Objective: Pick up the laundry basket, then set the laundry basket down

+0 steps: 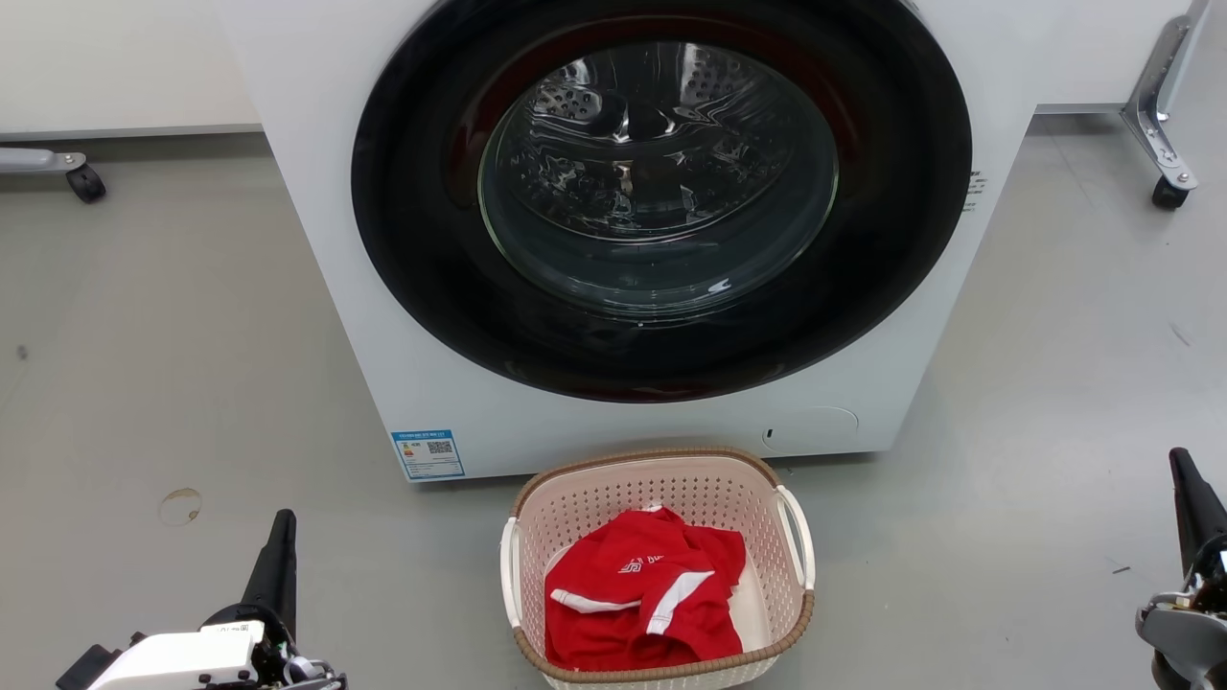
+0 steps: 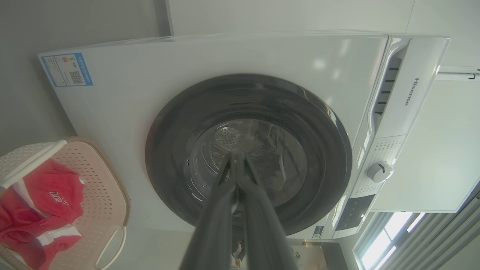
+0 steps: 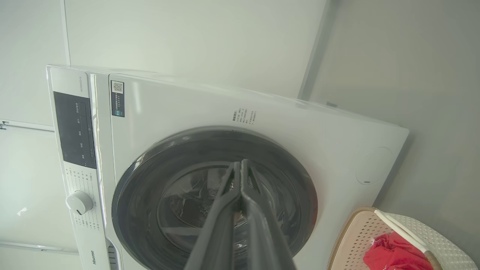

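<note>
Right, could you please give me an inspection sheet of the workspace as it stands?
Surface: grey floor, one round mark.
Job's things: laundry basket upright on the floor before the washing machine, red garment inside.
Clutter: nothing seen.
Grippers: left gripper and right gripper shut, empty, flanking the basket, clear of it.
Cables: nothing seen.
Surroundings: castored legs at both far sides.

Washing machine (image 1: 316, 192): your head view cuts off its top.
Laundry basket (image 1: 613, 498): the bottom edge clips its near side, and a red garment (image 1: 633, 594) hides most of its floor.
Blue label (image 1: 428, 453): print too small for you to read.
Right pincer (image 1: 1180, 465): the right edge cuts its body.
</note>
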